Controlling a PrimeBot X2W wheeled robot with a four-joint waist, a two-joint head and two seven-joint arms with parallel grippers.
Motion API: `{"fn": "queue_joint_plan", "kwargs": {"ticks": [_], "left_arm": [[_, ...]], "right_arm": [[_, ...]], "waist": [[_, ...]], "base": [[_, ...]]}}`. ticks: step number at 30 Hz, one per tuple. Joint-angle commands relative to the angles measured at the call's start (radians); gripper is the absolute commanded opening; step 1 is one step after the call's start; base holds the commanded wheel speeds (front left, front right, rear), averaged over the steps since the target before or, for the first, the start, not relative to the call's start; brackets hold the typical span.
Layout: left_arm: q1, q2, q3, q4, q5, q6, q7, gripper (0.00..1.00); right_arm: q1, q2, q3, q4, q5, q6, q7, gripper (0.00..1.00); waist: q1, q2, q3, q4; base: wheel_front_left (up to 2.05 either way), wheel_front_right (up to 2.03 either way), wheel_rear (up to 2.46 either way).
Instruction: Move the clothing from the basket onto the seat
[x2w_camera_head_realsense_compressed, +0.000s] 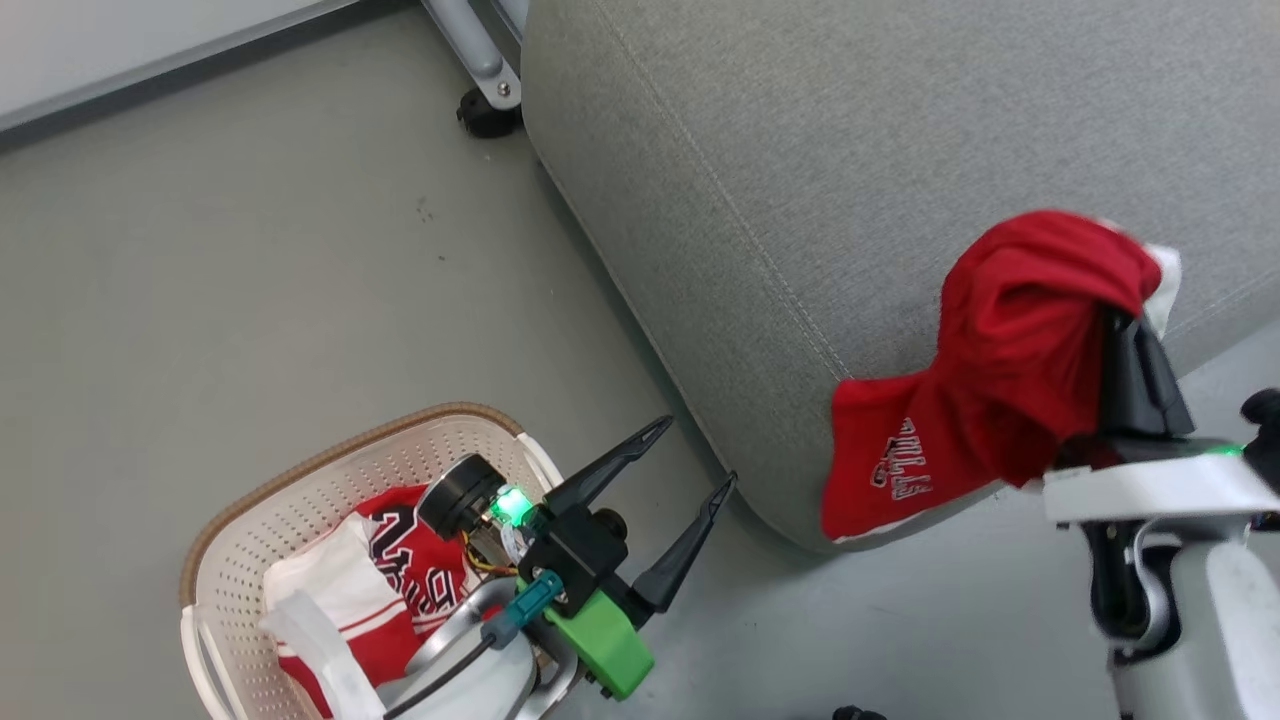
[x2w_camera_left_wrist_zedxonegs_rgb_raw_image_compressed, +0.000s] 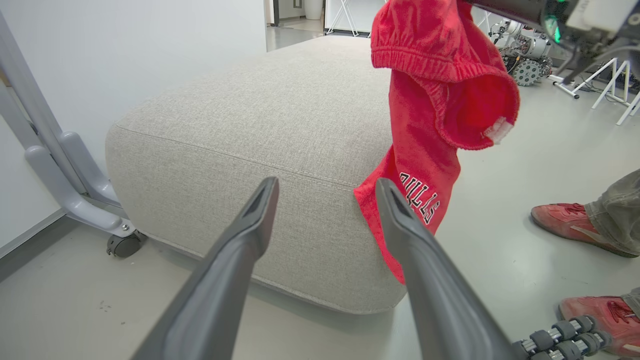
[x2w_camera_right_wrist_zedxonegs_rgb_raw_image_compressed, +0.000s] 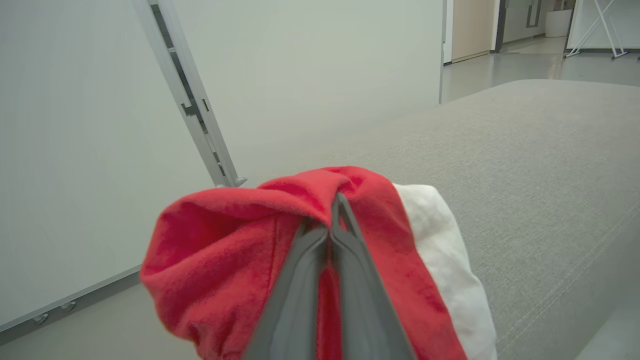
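Note:
My right gripper (x2w_camera_head_realsense_compressed: 1125, 325) is shut on red shorts (x2w_camera_head_realsense_compressed: 990, 370) with white lettering, one piece of the clothing. They hang beside the front corner of the light-grey seat (x2w_camera_head_realsense_compressed: 850, 150); their top is above the cushion's edge. In the right wrist view the fingers (x2w_camera_right_wrist_zedxonegs_rgb_raw_image_compressed: 332, 235) pinch the red and white fabric (x2w_camera_right_wrist_zedxonegs_rgb_raw_image_compressed: 225, 250) with the seat (x2w_camera_right_wrist_zedxonegs_rgb_raw_image_compressed: 525, 165) ahead. A second red and white garment (x2w_camera_head_realsense_compressed: 390, 590) lies in the cream basket (x2w_camera_head_realsense_compressed: 300, 500) at lower left. My left gripper (x2w_camera_head_realsense_compressed: 700, 455) stands open above the floor beside the basket, holding nothing; its wrist view shows the shorts (x2w_camera_left_wrist_zedxonegs_rgb_raw_image_compressed: 435, 100) and seat (x2w_camera_left_wrist_zedxonegs_rgb_raw_image_compressed: 260, 130).
A grey metal leg with a caster (x2w_camera_head_realsense_compressed: 490, 110) stands behind the seat's left corner. A person's red shoes (x2w_camera_left_wrist_zedxonegs_rgb_raw_image_compressed: 570, 225) rest on the floor to the right of the seat. A white wall with a baseboard (x2w_camera_head_realsense_compressed: 150, 70) runs at the far left.

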Motion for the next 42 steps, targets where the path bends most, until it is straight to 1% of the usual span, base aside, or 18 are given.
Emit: {"fn": "queue_joint_plan", "kwargs": {"ticks": [1,3,5,9,13,17,18,23,25,30,31,32,36,39,42], "left_arm": [[-0.034,0.014,-0.009,-0.002,-0.005,-0.004,0.001,1.0],[-0.059,0.017,-0.023,-0.012,-0.004,-0.004,0.001,1.0],[-0.077,0.014,-0.038,-0.024,-0.009,-0.004,0.001,1.0],[-0.119,0.019,-0.062,-0.041,-0.003,-0.004,0.001,1.0],[-0.161,0.015,-0.078,-0.049,0.002,-0.004,0.001,1.0],[-0.196,0.019,-0.079,-0.058,0.0,-0.004,0.001,1.0],[-0.213,0.019,-0.074,-0.061,0.006,-0.004,0.001,1.0],[-0.246,0.017,-0.066,-0.07,0.017,-0.004,0.001,1.0],[-0.256,0.016,-0.066,-0.073,0.017,-0.004,0.001,1.0],[-0.253,0.004,-0.067,-0.072,0.024,-0.004,0.001,1.0],[-0.251,0.003,-0.071,-0.069,0.026,-0.004,0.001,1.0],[-0.249,0.001,-0.076,-0.067,0.027,-0.004,0.001,1.0],[-0.238,-0.011,-0.088,-0.059,0.014,-0.004,0.001,1.0],[-0.222,-0.02,-0.08,-0.055,0.008,-0.004,0.001,1.0],[-0.197,-0.031,-0.065,-0.057,-0.001,-0.004,0.001,1.0]], "right_arm": [[-0.064,-0.015,-0.023,0.007,0.011,0.0,-0.003,0.0],[-0.131,-0.026,-0.052,0.062,0.049,0.0,-0.003,0.0],[-0.22,-0.065,-0.06,0.12,0.064,0.0,-0.003,0.0],[-0.386,-0.115,-0.094,0.253,0.131,0.0,-0.003,0.0],[-0.536,-0.171,-0.116,0.374,0.162,0.0,-0.003,0.0],[-0.651,-0.212,-0.113,0.506,0.215,0.0,-0.003,0.0],[-0.707,-0.239,-0.111,0.56,0.222,0.0,-0.003,0.0],[-0.82,-0.268,-0.14,0.654,0.235,0.0,-0.003,0.0],[-0.857,-0.29,-0.143,0.684,0.228,0.0,-0.003,0.0],[-0.895,-0.32,-0.157,0.748,0.19,0.0,-0.003,0.01],[-0.894,-0.324,-0.164,0.759,0.174,0.0,-0.003,0.65],[-0.891,-0.325,-0.171,0.762,0.16,0.0,-0.003,1.0],[-0.834,-0.304,-0.213,0.73,0.106,0.0,-0.003,1.0],[-0.758,-0.273,-0.249,0.664,0.073,0.0,-0.003,1.0],[-0.664,-0.242,-0.255,0.596,0.044,0.0,-0.003,1.0]], "waist": [[-0.0001,0.0,0.088,0.05],[-0.0001,0.0,0.125,0.064],[-0.0001,0.0,0.16,0.081],[-0.0001,0.0,0.227,0.112],[-0.0001,0.0,0.289,0.144],[-0.0001,0.0,0.333,0.169],[-0.0001,0.0,0.351,0.181],[-0.0001,0.0,0.392,0.201],[-0.0001,0.0,0.407,0.21],[-0.0001,0.0,0.423,0.225],[-0.0001,0.0,0.423,0.229],[-0.0001,0.0,0.42,0.232],[-0.0001,0.0,0.389,0.244],[-0.0001,0.0,0.341,0.253],[-0.0001,0.0,0.288,0.26]], "base": [[0.0,0.0,0.0],[0.0,0.0,0.0],[0.0,0.0,0.0],[0.0,0.0,0.0],[0.0,0.0,0.0],[0.0,0.0,0.0],[0.0,0.0,0.0],[0.0,0.0,0.0],[0.0,0.0,0.0],[0.0,0.0,0.0],[0.0,0.0,0.0],[0.0,0.0,0.0],[0.0,0.0,0.0],[0.0,0.0,0.0],[0.0,0.0,0.0]]}}
